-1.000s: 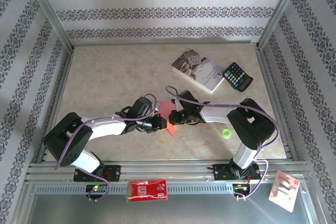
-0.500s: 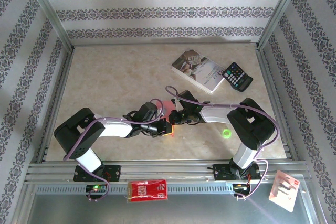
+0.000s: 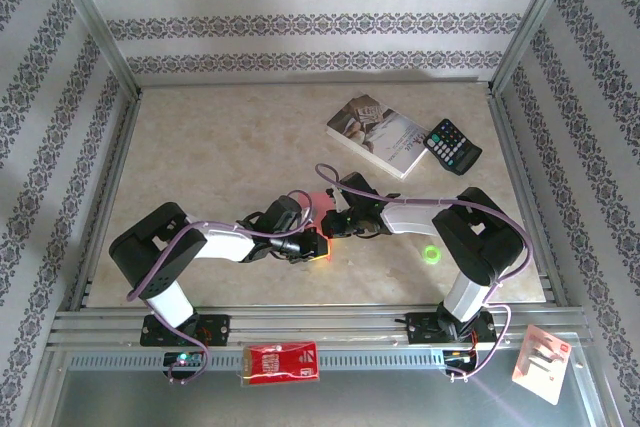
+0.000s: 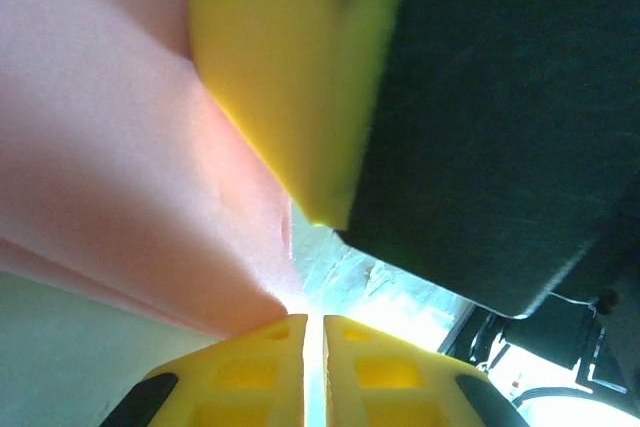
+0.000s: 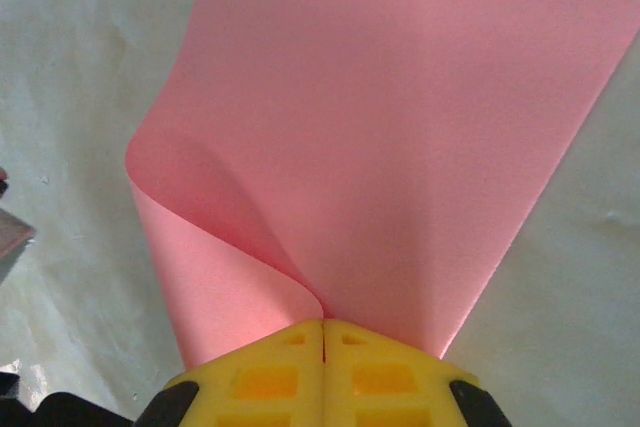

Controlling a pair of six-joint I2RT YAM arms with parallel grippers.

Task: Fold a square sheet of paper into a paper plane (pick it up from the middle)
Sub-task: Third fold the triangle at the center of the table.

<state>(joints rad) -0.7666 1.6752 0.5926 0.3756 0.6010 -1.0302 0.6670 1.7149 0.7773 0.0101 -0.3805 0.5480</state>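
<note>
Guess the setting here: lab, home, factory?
Probably a lab test cell dressed as a room: aluminium frame post, patterned wallpaper panels, left arm and right arm bolted to a slotted rail.

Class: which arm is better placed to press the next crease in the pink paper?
Probably the left. The right claw is shut on the paper, holding it curled; the left claw sits closed beside it, seemingly gripping nothing.

Black joints, white shells, purple cables on left arm (image 3: pixel 215 244) & right arm (image 3: pixel 420 215); yellow fingers (image 5: pixel 265 382); base LED (image 3: pixel 182 358) prob. green.
</note>
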